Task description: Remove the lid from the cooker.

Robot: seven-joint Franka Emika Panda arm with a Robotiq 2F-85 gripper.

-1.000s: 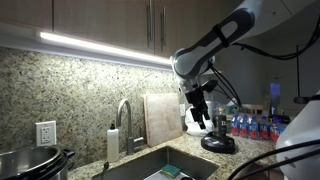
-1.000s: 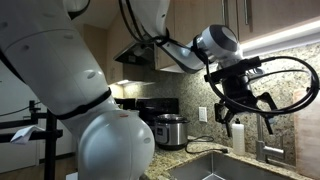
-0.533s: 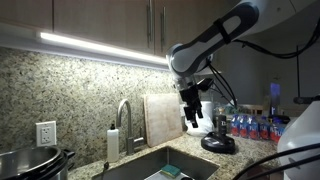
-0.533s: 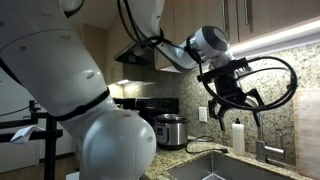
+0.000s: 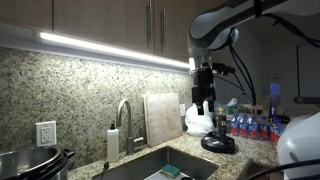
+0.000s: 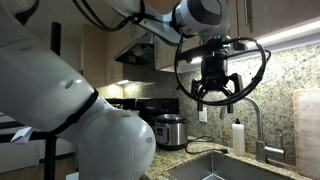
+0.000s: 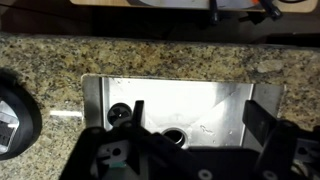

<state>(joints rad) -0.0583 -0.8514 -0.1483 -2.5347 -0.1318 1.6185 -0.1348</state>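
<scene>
1. Gripper (image 6: 216, 97) hangs in the air with nothing in it, its fingers (image 6: 197, 96) spread wide apart
2. From the wrist view the gripper (image 7: 185, 155) points straight down at the sink (image 7: 180, 95), a finger on each side of the frame and only air between them
3. In an exterior view the gripper (image 5: 204, 108) is seen side-on, high above the counter (image 5: 250, 160) and in front of the stone backsplash
4. Lid (image 5: 218, 143) sits on the counter to one side of the sink, black and domed with its handle pointing up, below the gripper and a little off to the side, not touching it
5. A round black shape (image 7: 14, 118) at the edge of the wrist view, on the counter beside the sink, looks like the same lid
6. Cooker (image 5: 32, 160) stands on the other side of the sink, well apart from the lid, with its shiny steel rim showing
7. In an exterior view the cooker (image 6: 172, 131) shows its silver band, too small to tell more
8. Between the cooker and the lid stand a soap bottle (image 5: 113, 141), the faucet (image 5: 125, 118) and a cutting board (image 5: 162, 118) leaning against the wall
</scene>
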